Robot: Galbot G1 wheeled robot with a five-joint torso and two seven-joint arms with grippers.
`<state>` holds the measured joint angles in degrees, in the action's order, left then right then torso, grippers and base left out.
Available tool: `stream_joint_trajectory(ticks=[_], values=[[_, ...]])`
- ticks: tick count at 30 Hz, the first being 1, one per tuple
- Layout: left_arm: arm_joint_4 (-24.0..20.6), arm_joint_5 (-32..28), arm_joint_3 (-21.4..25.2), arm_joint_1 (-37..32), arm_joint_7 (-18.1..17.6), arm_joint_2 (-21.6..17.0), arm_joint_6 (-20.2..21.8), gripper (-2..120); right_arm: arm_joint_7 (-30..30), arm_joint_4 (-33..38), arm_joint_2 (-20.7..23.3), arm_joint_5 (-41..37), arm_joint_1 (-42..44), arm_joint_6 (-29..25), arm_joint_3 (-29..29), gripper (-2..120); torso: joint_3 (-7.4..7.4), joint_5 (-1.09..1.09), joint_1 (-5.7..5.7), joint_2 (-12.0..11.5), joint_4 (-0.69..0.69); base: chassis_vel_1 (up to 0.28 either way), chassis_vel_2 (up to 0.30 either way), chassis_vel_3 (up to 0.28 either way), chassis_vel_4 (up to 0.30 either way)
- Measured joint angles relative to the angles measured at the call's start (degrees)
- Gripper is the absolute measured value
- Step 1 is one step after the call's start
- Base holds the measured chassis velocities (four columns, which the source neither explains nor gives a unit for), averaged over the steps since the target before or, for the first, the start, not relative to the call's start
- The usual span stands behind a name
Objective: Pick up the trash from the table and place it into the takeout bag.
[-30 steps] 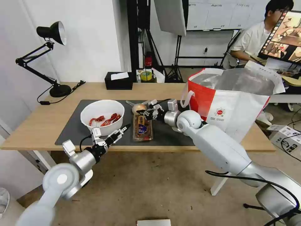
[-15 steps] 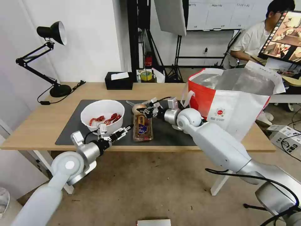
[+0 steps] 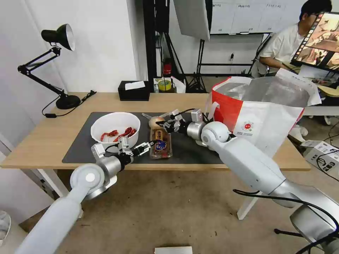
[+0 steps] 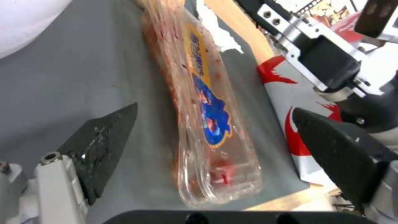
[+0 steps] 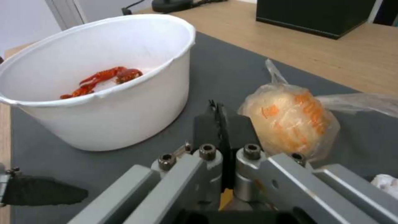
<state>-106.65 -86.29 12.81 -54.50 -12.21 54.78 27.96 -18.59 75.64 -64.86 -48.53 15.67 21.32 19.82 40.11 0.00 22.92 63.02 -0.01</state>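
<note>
2 grippers over the grey mat of the table [image 3: 42,141]. Takeout bag [image 3: 263,116] stands at the right end. Bowl [image 3: 114,128] sits left of the trays [image 3: 161,143]. Left gripper [image 4: 215,140], jaws wide, straddles the trays' near end. Right gripper [image 5: 219,124], jaws pressed together, beside the bagged ball [image 5: 290,121].

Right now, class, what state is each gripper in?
Left gripper: open, its fingers either side of the clear plastic tray, nothing held.
Right gripper: shut, empty, beside the bagged tan ball.
</note>
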Motion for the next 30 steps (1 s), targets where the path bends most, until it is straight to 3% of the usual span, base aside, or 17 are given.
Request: stream_joint_trajectory(ticks=[30], values=[[3.39,0.39,-4.36,4.45,-2.49,0.38,-0.22,100,-0.29,-4.6,-2.04,0.24,-1.65,0.86,2.34,0,0.0,0.0,0.0,0.0,0.01,0.0,0.0,0.0,0.0]])
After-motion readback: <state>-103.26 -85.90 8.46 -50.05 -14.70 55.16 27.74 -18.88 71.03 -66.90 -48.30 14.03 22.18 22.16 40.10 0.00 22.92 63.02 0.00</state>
